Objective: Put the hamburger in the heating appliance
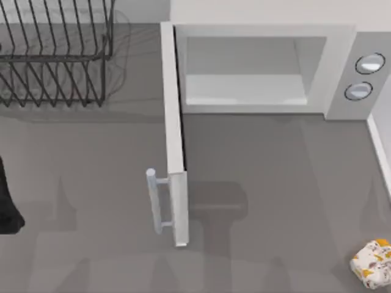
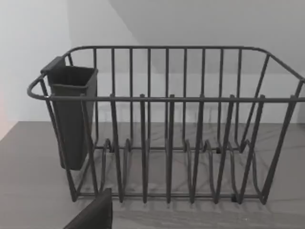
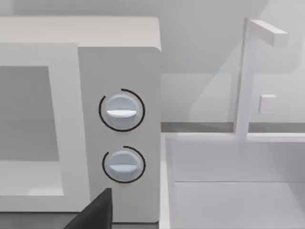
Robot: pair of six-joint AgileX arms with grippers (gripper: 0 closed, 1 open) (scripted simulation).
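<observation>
Door of the large white boxy microwave [image 1: 263, 67] is standing swung wide open, bar handle [image 1: 154, 201] pointing out over the grey table [image 1: 275, 183], so the pale cavity is waiting. The small white-wrapped hamburger with orange and dark printed patches [image 1: 372, 264] is lying near the table's front right corner, untouched. The left arm [image 1: 7, 201] is sitting parked at the left edge, facing the black wire dish rack [image 2: 167, 124]. Whether either gripper is open, I cannot tell. Judging by this, pickup is not yet begun; the right arm likely needs to be reaching down to the bundle.
</observation>
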